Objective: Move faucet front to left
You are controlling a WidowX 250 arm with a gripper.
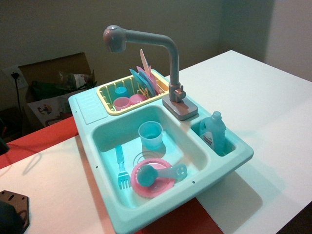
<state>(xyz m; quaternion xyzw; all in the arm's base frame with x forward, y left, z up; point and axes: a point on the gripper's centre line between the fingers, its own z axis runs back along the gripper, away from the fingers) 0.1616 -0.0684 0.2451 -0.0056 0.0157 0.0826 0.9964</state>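
Observation.image view, faucet (pixel 171 58) upright behind sink (pixel 234 163) basin, spray head pointing left over yellow dish rack (pixel 105 100), blue soap bottle (pixel 213 130) beside, hand out of frame, state unknowable.

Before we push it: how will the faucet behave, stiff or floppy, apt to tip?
The faucet looks like rigid moulded plastic, so probably stiff and light. Its long arm ends in a spray head far from the post, so a push there should swivel it easily. Its base sits on the sink deck; tipping seems unlikely.

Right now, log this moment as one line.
faucet: upright, spout over rack | gripper: not in view | sink: cup, fork, plate
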